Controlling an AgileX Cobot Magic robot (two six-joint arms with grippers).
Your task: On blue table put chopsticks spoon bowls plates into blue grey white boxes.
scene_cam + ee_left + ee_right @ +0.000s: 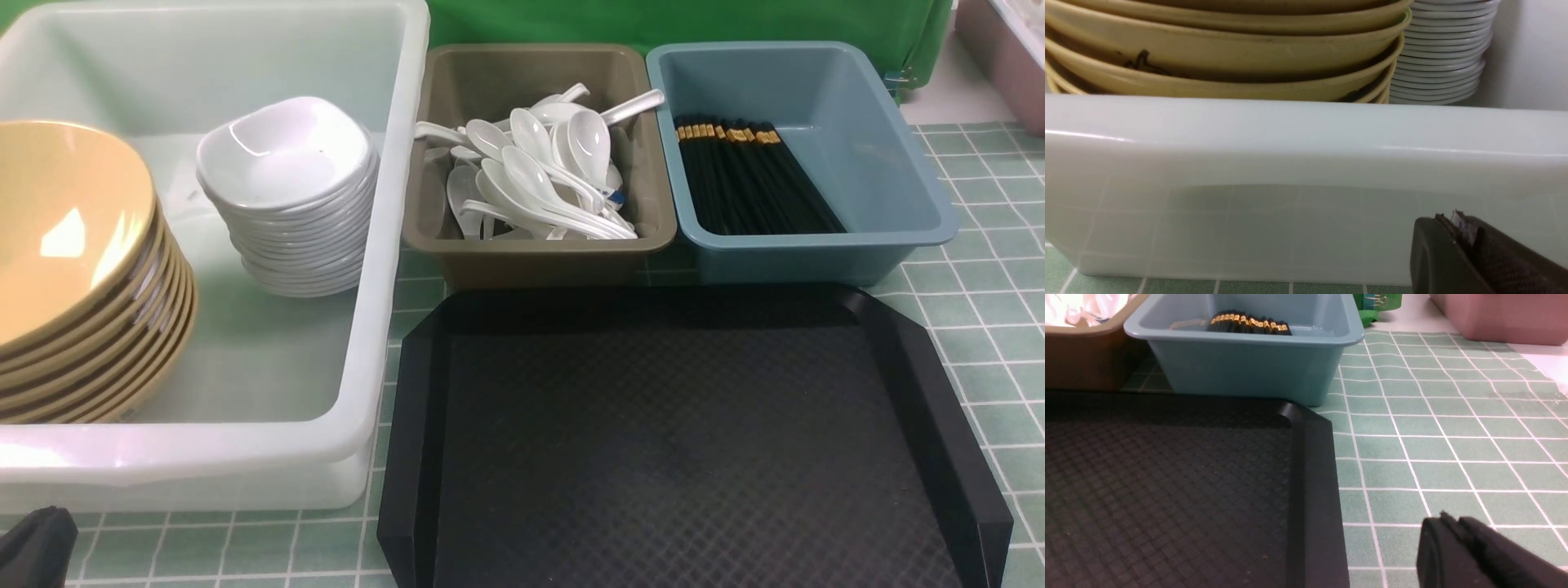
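Chopsticks (755,175) are seen stowed in the blue box (914,196), with both grippers (1457,232) (1451,526) pressed closed and empty.

Yellow bowls (73,269) and white plates (290,192) fill the white box (392,245); black tray (686,441), diamond-textured.
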